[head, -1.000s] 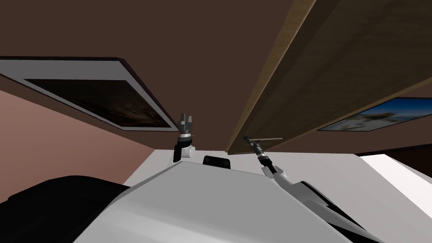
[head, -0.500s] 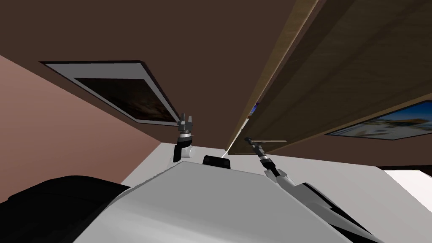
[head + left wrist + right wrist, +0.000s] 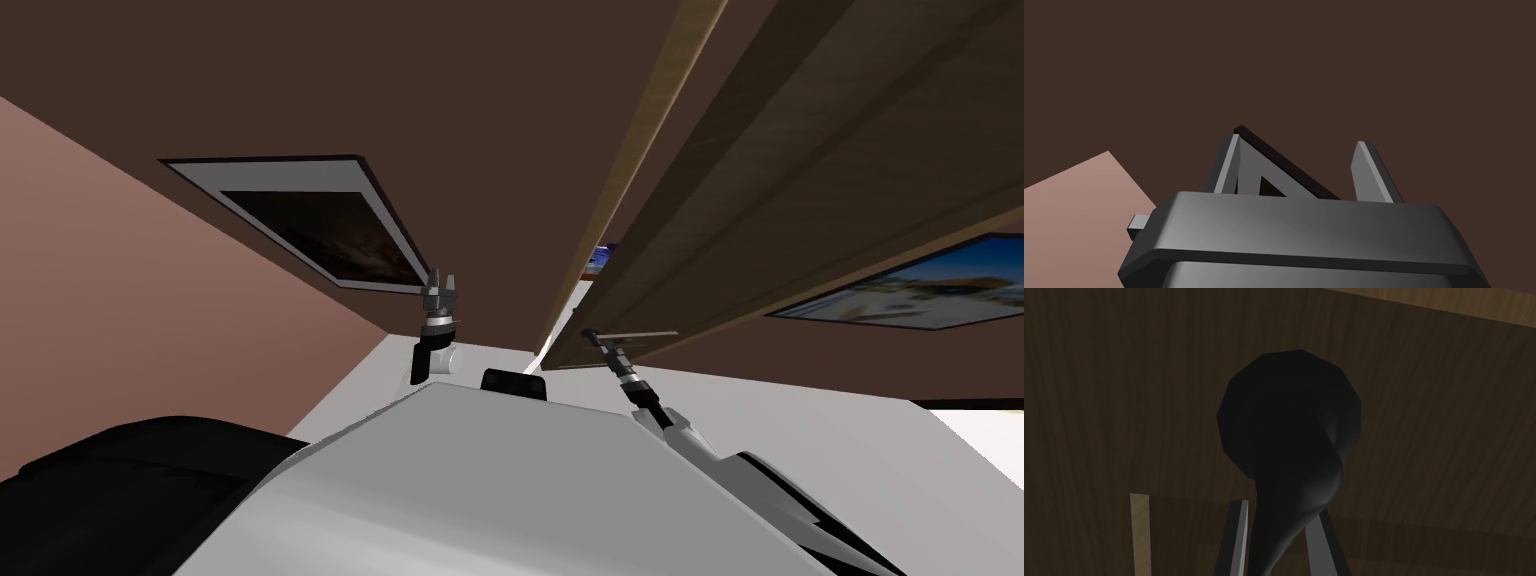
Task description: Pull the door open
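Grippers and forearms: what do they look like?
Left gripper: two thin light grey blade fingers on a dark grey bevelled box, small stub at one side. Right gripper: same fingers; slim dark wrist with pale rings, white forearm with dark joints.

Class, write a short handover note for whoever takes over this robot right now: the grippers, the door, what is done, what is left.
Right gripper: jaws shut on the black door handle.
Left gripper: jaws open, holding nothing, raised in front of the brown wall.
Door: wooden, ajar; a narrow gap shows at its edge in the head view.
Done: handle gripped, door partly open.
Left: pull it wider, then let go.
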